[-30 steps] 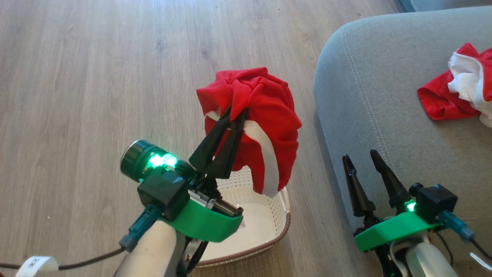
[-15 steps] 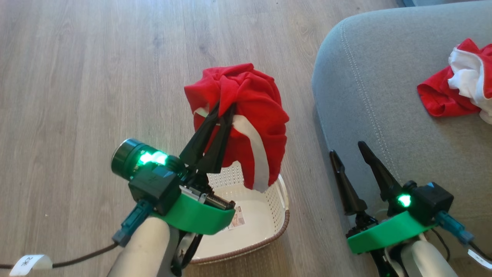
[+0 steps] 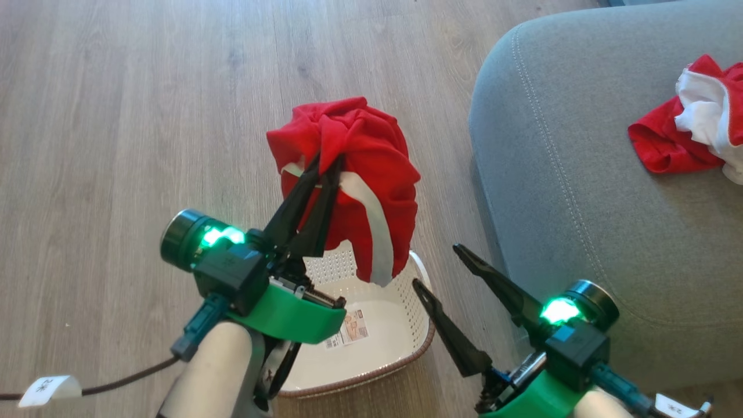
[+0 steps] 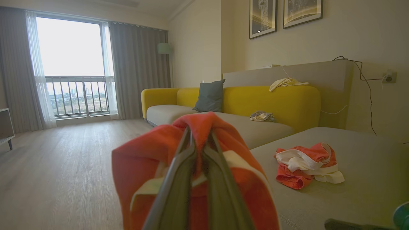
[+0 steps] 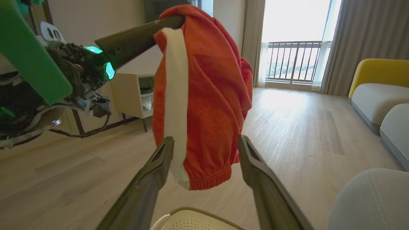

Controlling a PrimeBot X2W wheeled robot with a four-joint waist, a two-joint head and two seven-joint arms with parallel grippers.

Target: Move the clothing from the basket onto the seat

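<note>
We are gripping a red garment with our left tool, its fingers clamped together on the bunched top. The garment is hanging with its long axis upright, white stripe running down and hem pointing at the basket below on the wooden floor. A paper label is lying in the basket's base. Our right tool is hovering beside the basket's rim, fingers spread apart. The second garment is lying crumpled on the grey seat
</note>
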